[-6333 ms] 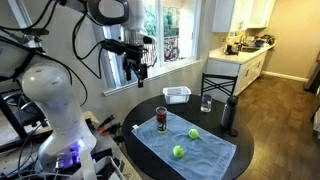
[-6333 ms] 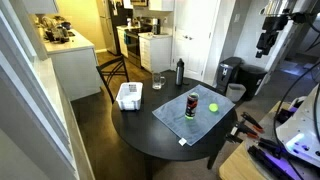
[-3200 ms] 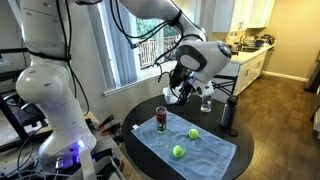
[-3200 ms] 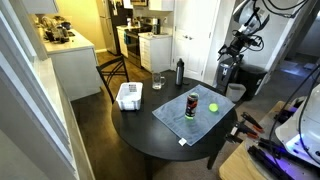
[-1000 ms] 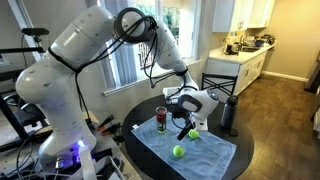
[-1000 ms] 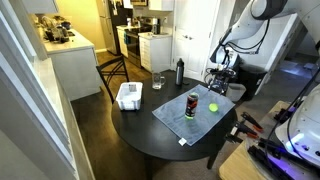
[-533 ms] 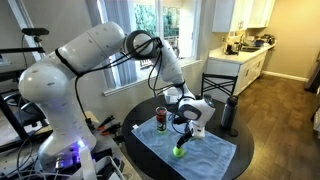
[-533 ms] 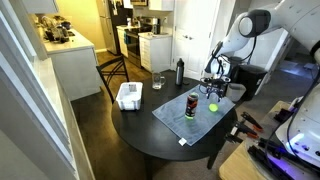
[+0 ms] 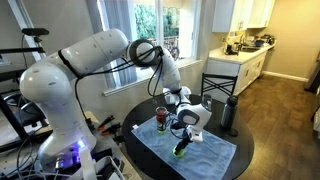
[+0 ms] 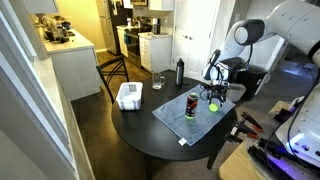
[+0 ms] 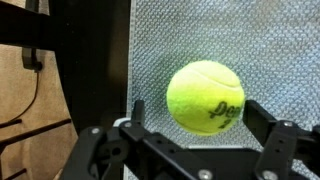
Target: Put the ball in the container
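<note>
Over the blue-grey woven cloth [image 9: 215, 155] on the round dark surface [image 9: 142, 130], in an exterior view, the tool [image 9: 180, 146] hangs right at the small yellow-green ball [image 9: 179, 151].

From the opposite side, in an exterior view, the whitish translucent plastic container [image 10: 129, 96] sits well apart across the surface, beyond a dark can with a red top [image 10: 192, 103].

The wrist view shows the fingers [image 11: 262, 125] apart, astride the ball on the cloth. It lies nearer one finger, so an off-centre squeeze could send it rolling away.
</note>
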Tool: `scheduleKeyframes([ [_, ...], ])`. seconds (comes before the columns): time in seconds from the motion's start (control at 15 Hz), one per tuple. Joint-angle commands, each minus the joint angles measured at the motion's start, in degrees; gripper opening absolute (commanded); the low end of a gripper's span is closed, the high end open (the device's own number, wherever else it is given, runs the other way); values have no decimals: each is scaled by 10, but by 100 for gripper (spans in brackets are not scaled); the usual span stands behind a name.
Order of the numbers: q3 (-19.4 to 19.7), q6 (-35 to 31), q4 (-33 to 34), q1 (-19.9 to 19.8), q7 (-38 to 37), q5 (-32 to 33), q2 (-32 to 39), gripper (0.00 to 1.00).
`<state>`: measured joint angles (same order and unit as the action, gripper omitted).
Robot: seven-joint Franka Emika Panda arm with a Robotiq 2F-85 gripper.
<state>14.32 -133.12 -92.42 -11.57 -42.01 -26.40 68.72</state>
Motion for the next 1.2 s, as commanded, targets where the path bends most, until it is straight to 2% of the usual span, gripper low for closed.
scheduleKeyframes([
  [0.0, -5, -27, 0, 2, -12, 13, 7, 100],
  [0.07, -9, -38, -1, 1, -10, 9, 9, 100],
  [0.13, -12, -40, 1, -1, -8, 9, 11, 80],
  [0.47, -20, -48, 1, -3, -9, 7, 14, 47],
  [0.53, -20, -50, -1, -4, -7, 6, 12, 44],
  [0.8, -28, -57, -16, -16, 2, -8, -21, 44],
  [1.13, -65, -49, -34, -45, 13, -46, -81, 44],
])
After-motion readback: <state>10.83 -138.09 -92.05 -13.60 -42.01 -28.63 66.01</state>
